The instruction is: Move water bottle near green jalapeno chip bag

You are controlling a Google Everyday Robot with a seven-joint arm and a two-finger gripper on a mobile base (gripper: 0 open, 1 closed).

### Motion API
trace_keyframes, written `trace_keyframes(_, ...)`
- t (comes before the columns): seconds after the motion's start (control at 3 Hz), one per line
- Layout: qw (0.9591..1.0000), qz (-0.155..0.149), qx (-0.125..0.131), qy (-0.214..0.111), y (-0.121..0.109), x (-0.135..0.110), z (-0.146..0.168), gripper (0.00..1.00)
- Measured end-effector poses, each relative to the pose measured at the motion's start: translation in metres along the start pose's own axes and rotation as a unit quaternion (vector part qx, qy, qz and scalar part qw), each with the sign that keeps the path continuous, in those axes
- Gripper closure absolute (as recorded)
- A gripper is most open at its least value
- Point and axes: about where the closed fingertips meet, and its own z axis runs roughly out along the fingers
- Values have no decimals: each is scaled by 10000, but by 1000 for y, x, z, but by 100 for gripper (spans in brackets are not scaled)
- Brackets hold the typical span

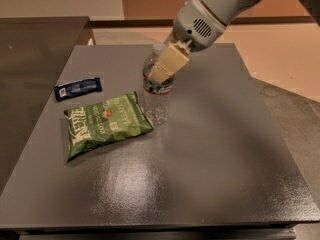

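The pincer [161, 70] sits in the upper middle of the frame, reaching down from the white arm [215, 9] at the upper right. It is opening around the bottle [157, 101], high up by the shoulder and just under the white cap. One cream finger [169, 64] lies across the front of the bottle; the other is hidden behind it. A hold that high kept the pincer clear of the bag [105, 124] and left the lower body free to meet the tabletop [215, 149].

The bottle stands close to upright at the centre of the frame, its base just beside the bag's right edge, perhaps touching it. Whether the base rests on the tabletop or hangs just above it cannot be told. The bag lies flat to the left of centre, lettering up. A dark blue wrapper [77, 88] lies further to the upper left, apart from both.

With the bottle this near the bag, the move seems almost done. What appears left is to finish letting go. The upright pose suits that, since a bottle set down straight should stand when freed. The risk is a slight lean or a snag on the way out, tipping it onto the bag.
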Motion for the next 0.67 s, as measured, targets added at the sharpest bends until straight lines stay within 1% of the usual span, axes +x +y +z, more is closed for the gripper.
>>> trace_keyframes(0.33,10000,-13,2,-7,0,-2,1,13)
trace_keyframes(0.67,10000,-26,4,-12,1,-3,2,0)
